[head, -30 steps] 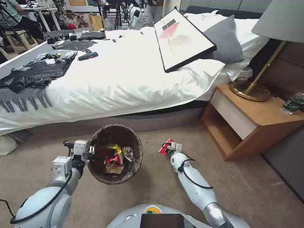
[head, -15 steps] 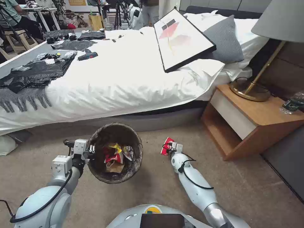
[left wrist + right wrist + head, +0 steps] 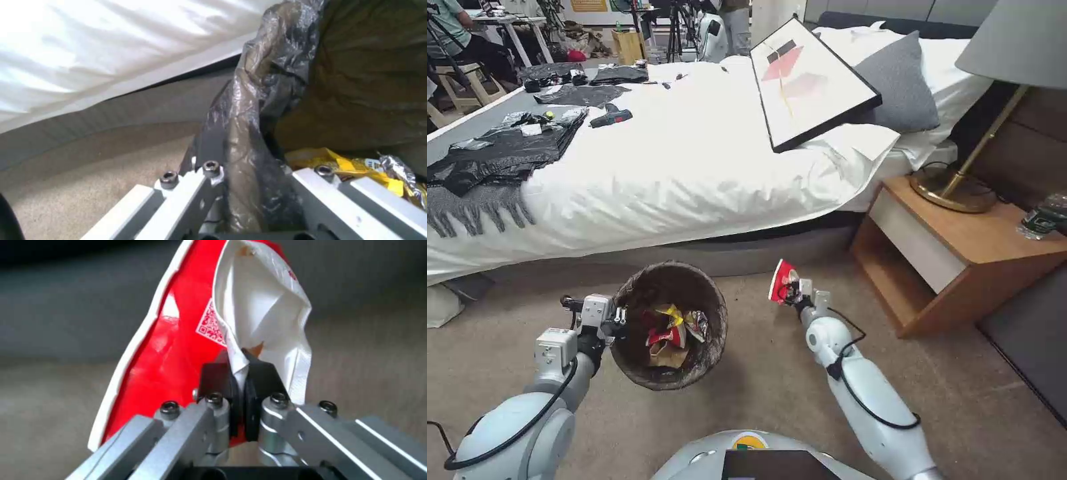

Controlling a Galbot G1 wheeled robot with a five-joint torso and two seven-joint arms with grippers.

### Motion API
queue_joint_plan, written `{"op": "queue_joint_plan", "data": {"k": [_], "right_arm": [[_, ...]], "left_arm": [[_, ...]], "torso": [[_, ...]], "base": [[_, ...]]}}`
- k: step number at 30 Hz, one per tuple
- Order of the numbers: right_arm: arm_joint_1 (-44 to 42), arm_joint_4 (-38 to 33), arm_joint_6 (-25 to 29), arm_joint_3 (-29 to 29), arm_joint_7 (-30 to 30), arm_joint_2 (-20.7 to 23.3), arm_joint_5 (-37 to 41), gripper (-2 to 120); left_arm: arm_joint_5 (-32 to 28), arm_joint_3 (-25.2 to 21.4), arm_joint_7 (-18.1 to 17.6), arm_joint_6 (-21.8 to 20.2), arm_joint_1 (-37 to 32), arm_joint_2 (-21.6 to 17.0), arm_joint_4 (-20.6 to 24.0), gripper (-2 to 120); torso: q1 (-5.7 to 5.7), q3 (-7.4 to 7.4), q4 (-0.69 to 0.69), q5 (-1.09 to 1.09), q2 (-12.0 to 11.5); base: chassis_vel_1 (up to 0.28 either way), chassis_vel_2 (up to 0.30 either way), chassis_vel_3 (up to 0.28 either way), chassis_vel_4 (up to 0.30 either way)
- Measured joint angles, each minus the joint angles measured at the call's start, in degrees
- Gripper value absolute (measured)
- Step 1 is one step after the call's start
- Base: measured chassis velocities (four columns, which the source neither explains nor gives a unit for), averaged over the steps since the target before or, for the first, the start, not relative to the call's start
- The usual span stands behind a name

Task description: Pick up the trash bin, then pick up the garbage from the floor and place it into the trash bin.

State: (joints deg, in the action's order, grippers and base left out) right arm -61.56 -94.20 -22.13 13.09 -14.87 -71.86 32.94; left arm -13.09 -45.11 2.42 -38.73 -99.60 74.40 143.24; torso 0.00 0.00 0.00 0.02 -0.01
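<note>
My left gripper (image 3: 617, 316) is shut on the rim of the trash bin (image 3: 694, 283), a round bin lined with a dark bag (image 3: 249, 133), held above the carpet. Several pieces of garbage (image 3: 668, 328) lie inside it: yellow, silver and red wrappers and a tan paper bag; a yellow wrapper (image 3: 342, 163) shows in the left wrist view. To the bin's right, my right gripper (image 3: 790, 288) is shut on a crushed red-and-white carton (image 3: 781, 279), lifted off the floor. The right wrist view shows the carton (image 3: 191, 326) pinched between the black pads (image 3: 213, 380).
A bed with a white sheet (image 3: 694, 160) runs across the back, carrying a framed picture (image 3: 810, 83) and black bags (image 3: 507, 150). A wooden nightstand (image 3: 960, 253) with a brass lamp (image 3: 960, 180) stands at the right. Open beige carpet (image 3: 760, 380) lies between the arms.
My right gripper has risen and moved away from me with the carton, lifting it off the carpet. The left arm and the bin have stayed in place.
</note>
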Motion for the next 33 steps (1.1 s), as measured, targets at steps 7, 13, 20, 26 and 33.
{"op": "queue_joint_plan", "data": {"k": [7,13,20,26,33], "right_arm": [[-3.2,-15.2,-2.1,1.9,-0.5,8.1,2.6,2],[-4.2,-29.1,-4.7,3.7,-1.2,15.0,8.4,2],[-3.5,-37.4,-8.4,3.8,0.4,17.1,13.8,2],[-1.9,-41.6,-9.4,1.0,4.7,17.9,14.6,2],[1.7,-43.7,-9.4,-2.6,10.8,19.5,14.7,2]], "left_arm": [[-0.8,0.2,-0.2,-0.1,0.1,-0.3,0.0,3],[-1.1,0.3,-0.2,-0.2,0.8,-0.6,0.0,3],[-1.0,0.7,-0.2,-0.4,0.7,-0.4,0.0,3],[-1.0,0.8,-0.3,-0.7,0.9,-0.7,0.0,3],[-1.1,0.8,-0.4,-0.8,1.0,-1.2,0.0,3]], "torso": [[0.00,0.00,-0.02,0.00,0.0],[0.00,0.00,0.00,-0.02,0.0],[0.00,0.00,0.00,-0.01,0.0],[0.00,0.00,0.00,-0.01,0.0],[0.00,0.00,0.00,-0.02,0.0]], "base": [[0.000,0.000,0.000,0.000],[0.000,0.000,0.000,0.000],[0.000,0.000,0.000,0.000],[0.000,0.000,0.000,0.000],[0.000,0.000,0.000,0.000]]}}
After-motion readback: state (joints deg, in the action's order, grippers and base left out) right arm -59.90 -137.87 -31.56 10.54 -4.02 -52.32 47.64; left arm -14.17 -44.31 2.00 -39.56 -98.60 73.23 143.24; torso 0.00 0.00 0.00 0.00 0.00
